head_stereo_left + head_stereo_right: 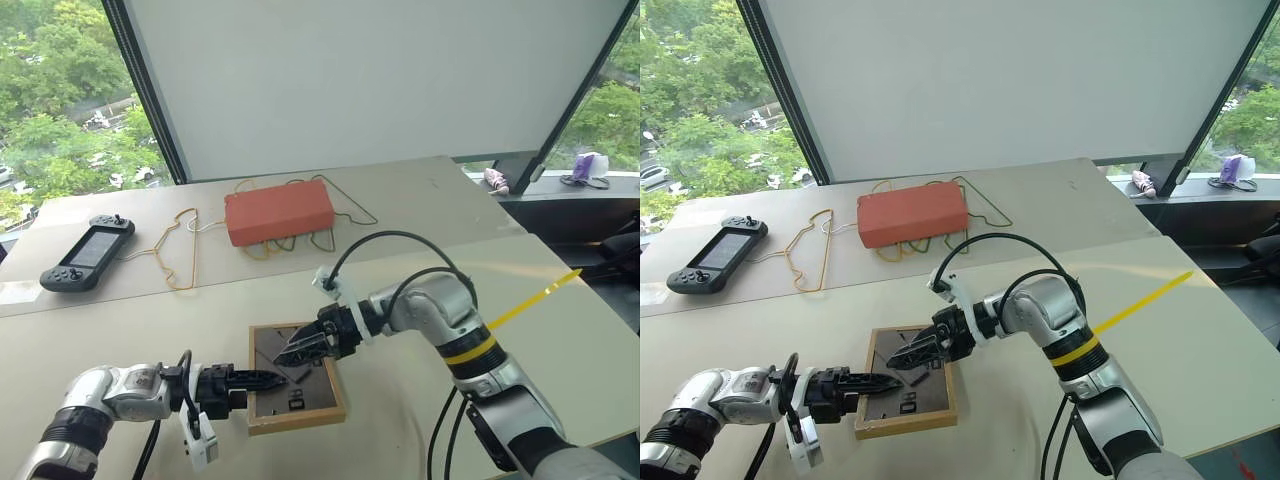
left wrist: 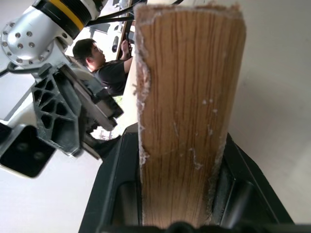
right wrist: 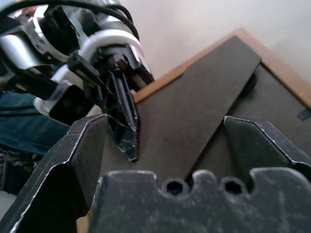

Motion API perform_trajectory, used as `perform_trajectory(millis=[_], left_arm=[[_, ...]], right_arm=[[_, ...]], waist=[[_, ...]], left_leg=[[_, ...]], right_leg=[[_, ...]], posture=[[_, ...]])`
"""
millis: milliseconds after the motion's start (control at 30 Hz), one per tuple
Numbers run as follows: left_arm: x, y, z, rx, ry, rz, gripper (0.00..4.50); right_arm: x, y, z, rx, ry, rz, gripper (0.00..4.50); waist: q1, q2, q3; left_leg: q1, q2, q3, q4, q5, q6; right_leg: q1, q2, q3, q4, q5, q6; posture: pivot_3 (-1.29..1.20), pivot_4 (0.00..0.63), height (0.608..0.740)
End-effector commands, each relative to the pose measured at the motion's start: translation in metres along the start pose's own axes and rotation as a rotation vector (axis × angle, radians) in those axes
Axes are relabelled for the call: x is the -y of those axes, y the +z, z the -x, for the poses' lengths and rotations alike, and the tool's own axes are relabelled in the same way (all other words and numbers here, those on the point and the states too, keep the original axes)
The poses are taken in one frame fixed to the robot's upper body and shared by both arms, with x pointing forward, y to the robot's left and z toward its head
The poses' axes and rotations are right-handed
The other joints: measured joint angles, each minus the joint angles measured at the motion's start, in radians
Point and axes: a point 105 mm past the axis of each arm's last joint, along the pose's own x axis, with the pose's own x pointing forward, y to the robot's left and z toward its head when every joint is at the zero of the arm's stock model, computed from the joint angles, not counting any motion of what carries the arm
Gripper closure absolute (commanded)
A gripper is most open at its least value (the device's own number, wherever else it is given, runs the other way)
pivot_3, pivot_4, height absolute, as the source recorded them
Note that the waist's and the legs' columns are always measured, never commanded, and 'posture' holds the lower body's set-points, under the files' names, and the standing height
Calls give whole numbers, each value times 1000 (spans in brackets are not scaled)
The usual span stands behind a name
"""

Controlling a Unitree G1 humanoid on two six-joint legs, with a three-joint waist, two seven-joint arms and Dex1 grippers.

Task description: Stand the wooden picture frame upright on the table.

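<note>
The wooden picture frame [image 1: 298, 415] lies near the front of the table [image 1: 420, 200], dark grey back panel facing up. My left gripper [image 1: 262, 380] comes in level from the left and is shut on the frame's left edge; the left wrist view shows the light-wood edge [image 2: 189, 121] clamped between its fingers. My right gripper [image 1: 290, 355] reaches in from the right, angled down over the panel, open. In the right wrist view the hinged prop [image 3: 204, 107] runs between its spread fingers, and the left gripper [image 3: 124, 121] sits just beyond. The portrait side is hidden.
An orange-red box [image 1: 279, 211] sits at the back centre amid thin wire hangers [image 1: 175, 250]. A black game controller [image 1: 88, 253] lies at the back left. A yellow strip [image 1: 530, 302] crosses the table at the right. A person [image 2: 104, 63] sits beyond.
</note>
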Motion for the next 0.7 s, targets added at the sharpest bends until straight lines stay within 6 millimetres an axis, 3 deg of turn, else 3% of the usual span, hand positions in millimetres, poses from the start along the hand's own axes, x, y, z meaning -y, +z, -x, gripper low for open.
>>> perform_trajectory(millis=[33, 300, 500, 700], left_arm=[[-1, 4, -6, 24, 3, -11, 3338], [-2, 5, -6, 16, 9, -8, 3338], [-6, 3, -10, 16, 25, -15, 3338], [-8, 0, -11, 2, 33, -13, 3338]], right_arm=[[7, 1, -9, -9, 3, 6, 54], [18, -5, 5, -6, -34, 8, 54], [-35, -19, 0, -51, 205, 55, 54], [-57, -13, -2, -7, 279, 93, 54]], waist=[[-2, 0, 0], [-3, 0, 0], [-1, 0, 0], [-1, 0, 0]], left_leg=[[0, 0, 0, 0, 0, 0], [0, 0, 0, 0, 1, -1], [-1, 0, 0, 0, 0, -1], [-1, 0, 0, 0, 0, -1]], right_leg=[[0, 0, 0, 0, 0, 0], [0, 0, 0, 1, 0, 0], [-1, 0, 0, 0, 0, 0], [-1, 0, 0, 0, 0, 0]], posture=[[0, 150, 740], [0, 150, 740], [0, 150, 740], [0, 150, 740]])
